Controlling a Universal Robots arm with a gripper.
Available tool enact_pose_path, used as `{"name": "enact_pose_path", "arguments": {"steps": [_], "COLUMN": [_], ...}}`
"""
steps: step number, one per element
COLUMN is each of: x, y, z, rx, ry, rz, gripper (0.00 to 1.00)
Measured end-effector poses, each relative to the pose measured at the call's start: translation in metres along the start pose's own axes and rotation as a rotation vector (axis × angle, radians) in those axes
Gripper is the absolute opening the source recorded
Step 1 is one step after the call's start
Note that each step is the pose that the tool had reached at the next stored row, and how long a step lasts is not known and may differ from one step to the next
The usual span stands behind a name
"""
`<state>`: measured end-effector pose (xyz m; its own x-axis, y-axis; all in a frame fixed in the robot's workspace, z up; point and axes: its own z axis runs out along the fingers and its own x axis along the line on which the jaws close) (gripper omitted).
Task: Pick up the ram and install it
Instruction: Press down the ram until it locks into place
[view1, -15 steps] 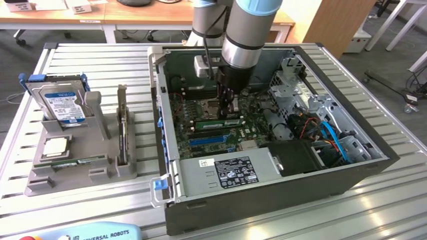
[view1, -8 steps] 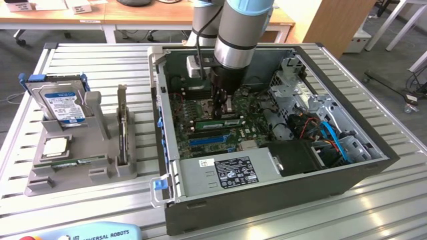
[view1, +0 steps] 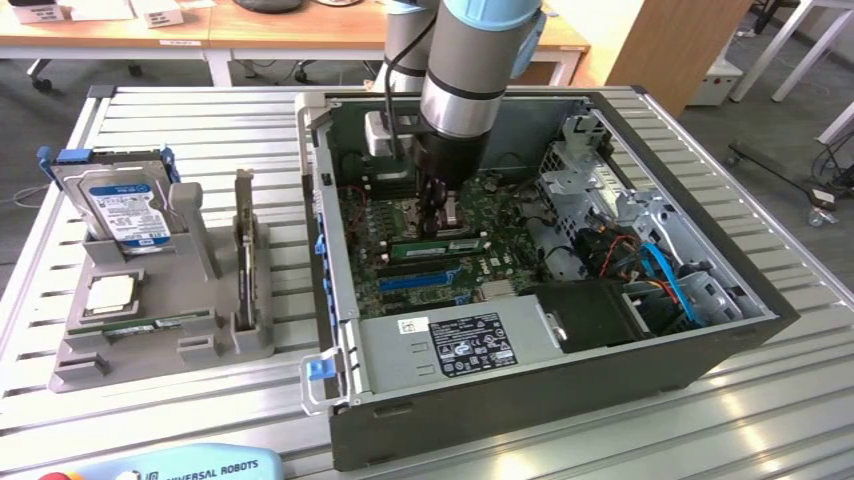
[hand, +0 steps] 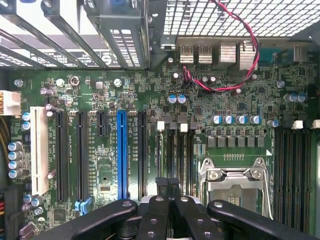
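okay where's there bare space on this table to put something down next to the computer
Free: the slatted table beyond the grey parts holder, beside the open computer case, and the strip near the case's front corner. Crowded: the holder with its hard drive, and inside the case around the gripper.

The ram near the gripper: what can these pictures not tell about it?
- Exterior view: the ram is in view, but whether it sits fully in its slot is hard to judge from this distance and angle.
- Wrist view: the shut gripper hides whatever is between or beneath its tips.
- Exterior view: the ram's markings are too small.
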<state>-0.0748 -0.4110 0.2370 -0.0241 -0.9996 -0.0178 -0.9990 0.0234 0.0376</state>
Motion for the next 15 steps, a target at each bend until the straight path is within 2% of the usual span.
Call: {"name": "enact_pose_path", "arguments": {"steps": [15], "x": [0.0006], "y": [0.0022], "z": [0.0001], "rx": [0.0], "ry": [0.0], "rz": [0.0], "gripper": [0.1]}}
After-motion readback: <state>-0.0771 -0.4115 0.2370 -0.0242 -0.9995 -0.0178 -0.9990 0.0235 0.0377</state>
